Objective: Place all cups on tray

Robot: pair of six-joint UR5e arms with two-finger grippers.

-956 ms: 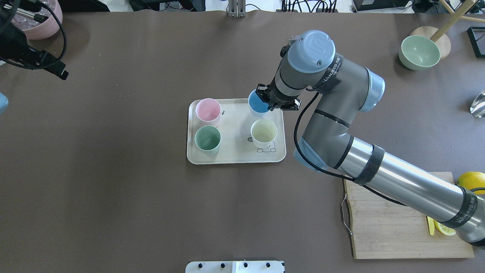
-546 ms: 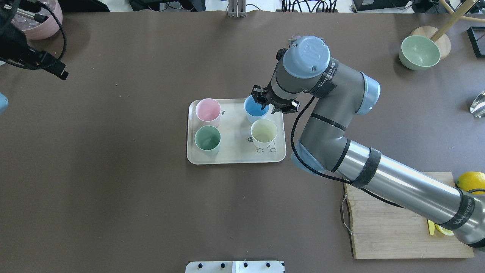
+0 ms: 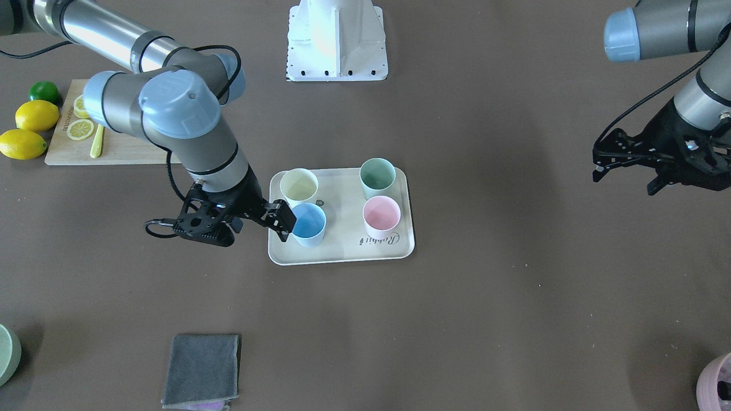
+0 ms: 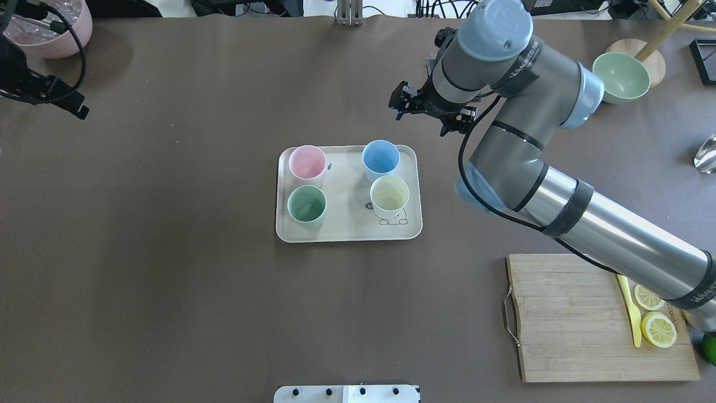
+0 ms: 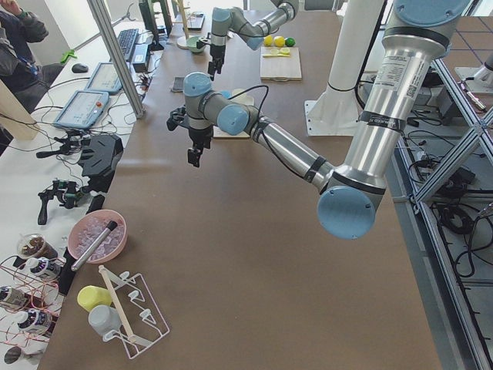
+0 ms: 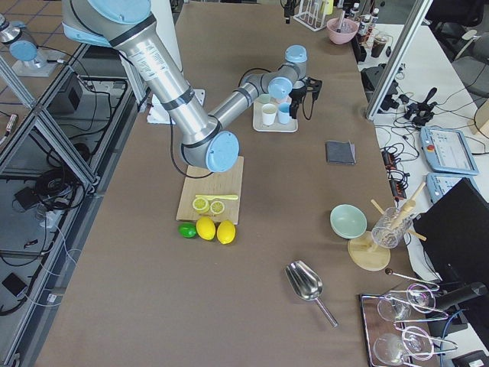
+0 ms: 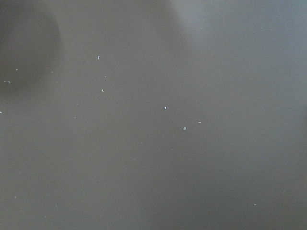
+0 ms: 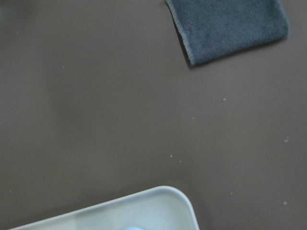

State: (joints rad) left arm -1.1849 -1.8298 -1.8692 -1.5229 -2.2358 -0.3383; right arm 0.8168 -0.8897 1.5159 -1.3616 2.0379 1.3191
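Right pincer lifted off blue cup, jaws apart, empty; cup on tray.

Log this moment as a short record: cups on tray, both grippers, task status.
cups on tray: four, all upright: pink cup, green cup, blue cup, yellow cup
tray: holds every cup inside its rim
right gripper: open, empty, clear of the cups
left gripper: far off to the side, open
task status: looks complete

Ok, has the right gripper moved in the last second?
Yes. In the overhead view the right gripper has left the blue cup and now sits beyond the far edge of the tray.
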